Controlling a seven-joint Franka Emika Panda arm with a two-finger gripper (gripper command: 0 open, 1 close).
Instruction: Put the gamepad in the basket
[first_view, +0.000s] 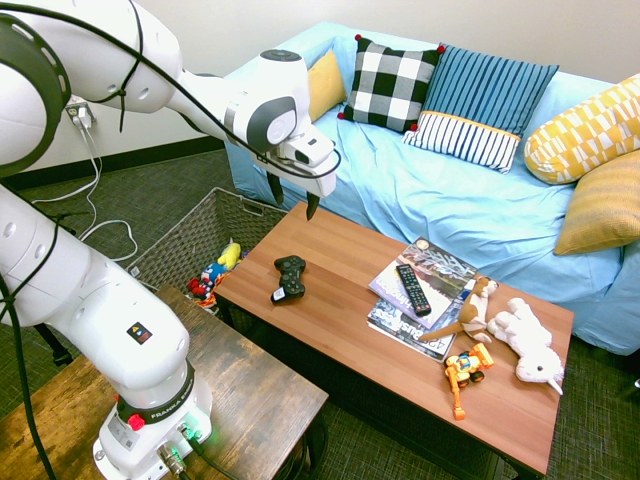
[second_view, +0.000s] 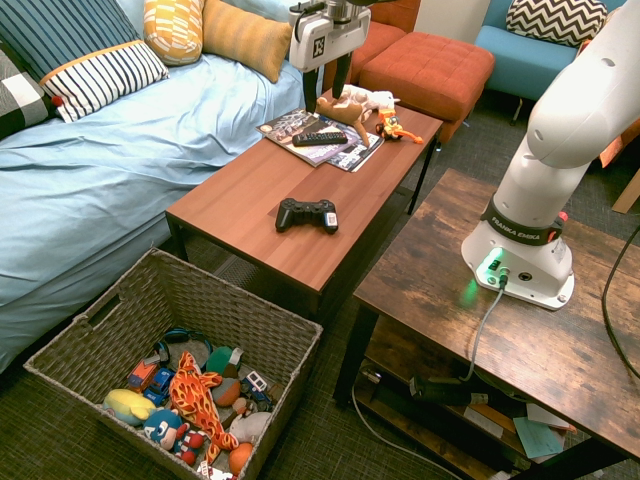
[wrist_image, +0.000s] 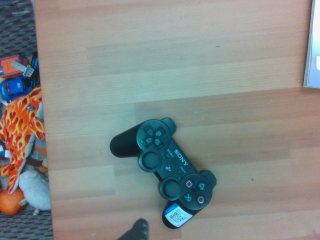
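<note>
So far nothing done: small black plastic gamepad (first_view: 289, 278) lies untouched on wooden coffee table (first_view: 330, 310), near end above large grey-brown woven wicker basket (second_view: 120, 330) on floor. Gripper (first_view: 294, 200) hovers above gamepad, fingers apart, empty. Left: descend, grasp, carry over, drop in basket.

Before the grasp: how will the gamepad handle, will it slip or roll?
The gamepad looks like rigid moulded plastic, so it probably won't flex. It lies flat on the table on its horns, so rolling seems unlikely. Its rounded, glossy-looking shell may slip or twist in the open gripper.
</note>
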